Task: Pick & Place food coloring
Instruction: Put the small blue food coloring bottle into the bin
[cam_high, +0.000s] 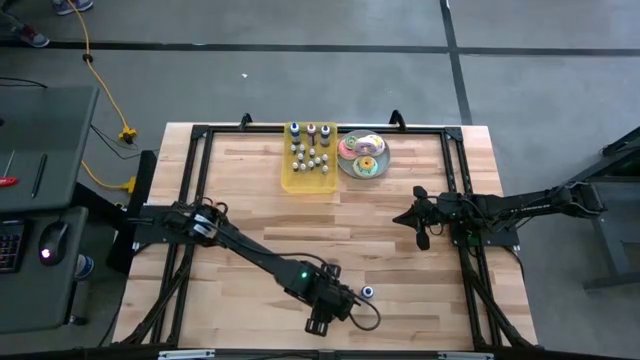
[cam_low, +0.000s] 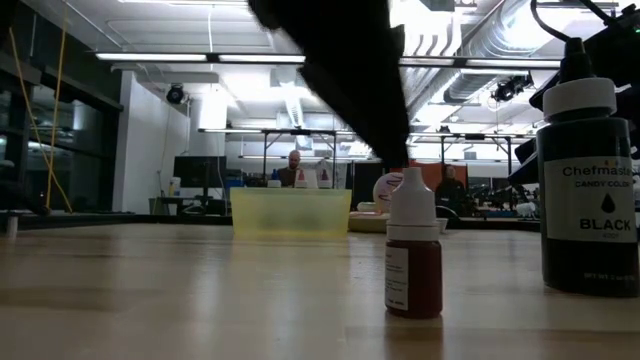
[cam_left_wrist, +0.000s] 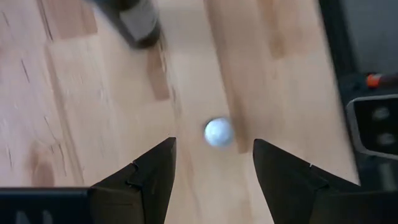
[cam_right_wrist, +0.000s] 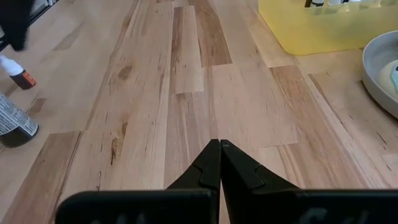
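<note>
A wooden table (cam_high: 250, 215) seen from above, with two dark robot arms reaching over it. The left gripper (cam_left_wrist: 213, 163) hangs over the table's near edge with its two fingers (cam_left_wrist: 152, 174) spread apart and nothing between them. A small food coloring bottle (cam_left_wrist: 218, 132) with a white cap stands upright on the wood just beyond the gap between the fingertips, not touched by either one. In the low view this small bottle holds dark reddish-brown liquid. A larger black bottle (cam_low: 586, 170) labelled black stands close beside it.

The right gripper (cam_right_wrist: 219, 148) waits well apart at the table's right side, its fingers pressed together and empty.

At the far edge, a yellow tray (cam_high: 309, 176) holds many more tiny bottles (cam_high: 312, 155), beside a plate of doughnuts (cam_high: 363, 155).
</note>
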